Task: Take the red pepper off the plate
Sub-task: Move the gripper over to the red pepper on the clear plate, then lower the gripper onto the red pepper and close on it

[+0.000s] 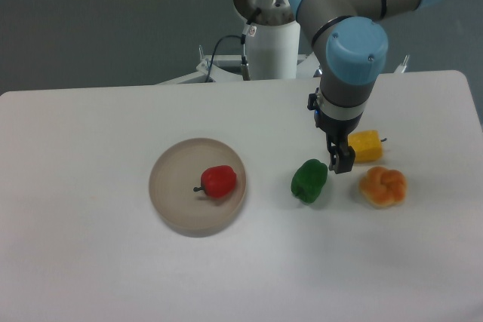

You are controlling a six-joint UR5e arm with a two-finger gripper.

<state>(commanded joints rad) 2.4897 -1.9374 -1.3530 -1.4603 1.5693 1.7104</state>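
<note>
Red pepper (219, 181) well apart from fingers (339, 159)

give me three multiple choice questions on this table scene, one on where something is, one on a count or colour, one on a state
1. Where does the small glossy red toy pepper lie?
A. on the round beige plate
B. on the bare white table
C. in the gripper

2. How many toy peppers are on view?
A. one
B. two
C. three

3. What is the arm's dark two-finger gripper holding?
A. the red pepper
B. nothing
C. the plate

Answers:
1. A, the red pepper sits inside the plate's rim.
2. C, red, a green toy pepper and a yellow toy pepper show.
3. B, the gripper hangs between the green and yellow peppers with nothing in it.
</note>
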